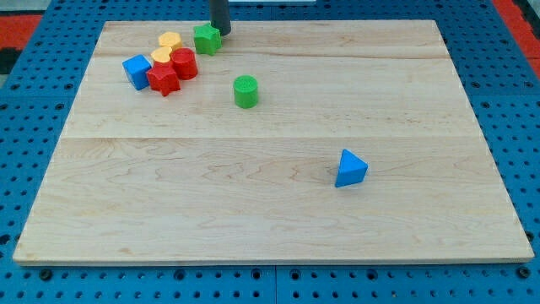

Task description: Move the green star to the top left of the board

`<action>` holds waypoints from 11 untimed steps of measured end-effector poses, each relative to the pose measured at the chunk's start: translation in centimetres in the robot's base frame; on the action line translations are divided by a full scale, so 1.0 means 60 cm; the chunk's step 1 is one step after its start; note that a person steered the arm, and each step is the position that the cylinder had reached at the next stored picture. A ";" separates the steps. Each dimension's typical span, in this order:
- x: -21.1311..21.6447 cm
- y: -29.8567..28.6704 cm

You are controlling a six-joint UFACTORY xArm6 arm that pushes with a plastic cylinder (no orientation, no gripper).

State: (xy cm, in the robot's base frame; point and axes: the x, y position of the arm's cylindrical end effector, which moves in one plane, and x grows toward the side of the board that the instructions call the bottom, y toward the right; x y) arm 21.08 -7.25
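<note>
Blue triangle (351, 168): nearest you, well clear
Tip (219, 33): touching green star's (207, 39) right; no jaws, nothing held
Push: steer leftward, above yellow blocks (167, 46)

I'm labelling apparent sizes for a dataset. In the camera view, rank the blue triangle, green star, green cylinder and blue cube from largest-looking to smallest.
1. blue triangle, though it lies nearest the view's bottom, which may inflate it.
2. blue cube and green star: too alike to rank.
3. green cylinder, slightly smaller.
My tip touches the star's right side.
</note>
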 end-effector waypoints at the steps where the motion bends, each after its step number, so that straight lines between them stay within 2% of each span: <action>1: 0.007 0.081; 3: 0.071 -0.014; 4: 0.029 -0.082; 5: -0.015 -0.093; 6: -0.031 -0.062; 8: -0.031 -0.091; 10: -0.016 -0.243; 11: 0.005 -0.232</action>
